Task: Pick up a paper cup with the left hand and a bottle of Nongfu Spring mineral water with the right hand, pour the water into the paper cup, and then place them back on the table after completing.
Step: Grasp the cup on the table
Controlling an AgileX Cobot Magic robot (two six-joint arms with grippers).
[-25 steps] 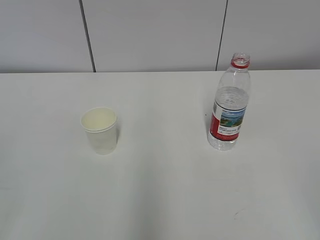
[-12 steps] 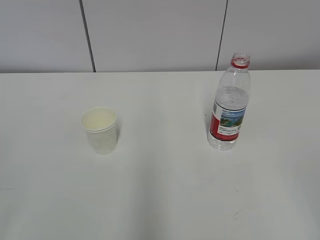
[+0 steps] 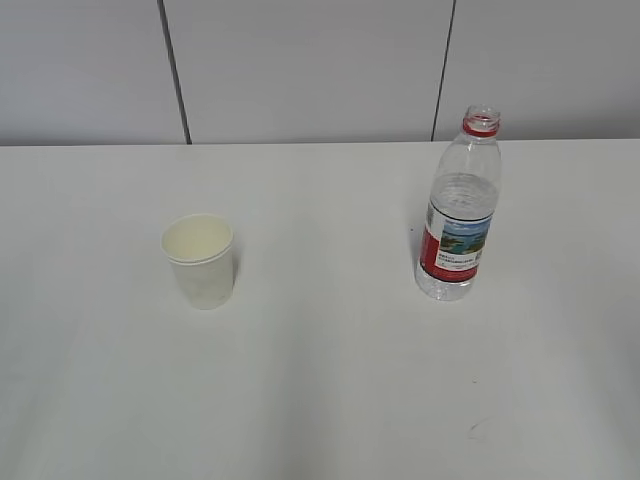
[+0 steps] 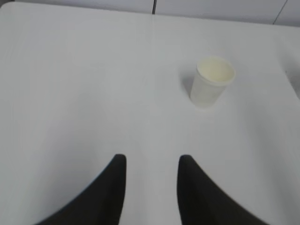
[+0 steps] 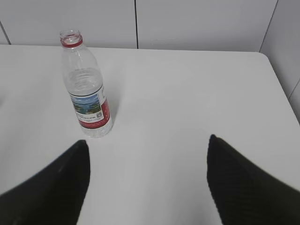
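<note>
1. exterior view across the last second: no visible change. paper cup (image 3: 200,260) and bottle (image 3: 458,210) sit in the same spots on the table (image 3: 320,400), both upright, well apart, cup to the left and bottle to the right.
2. neither arm shows in the exterior view; so any approach has barely begun, judged from that.
3. left hand (image 4: 151,187): jaws parted with a modest gap, holding nothing. cup lies ahead and off to the right of the gap, not lined up.
4. right hand (image 5: 147,180): jaws spread wide, empty. bottle (image 5: 86,89) stands ahead, above the left finger rather than between the two.
5. bottle is uncapped, red neck ring showing; water (image 3: 460,205) level sits high, near the shoulder.
6. cup interior looks empty and dry, though hard to be sure.
7. meaning: task is at its start, nothing gripped, nothing poured. both hands likely need to shift sideways to centre on their targets before closing.
</note>
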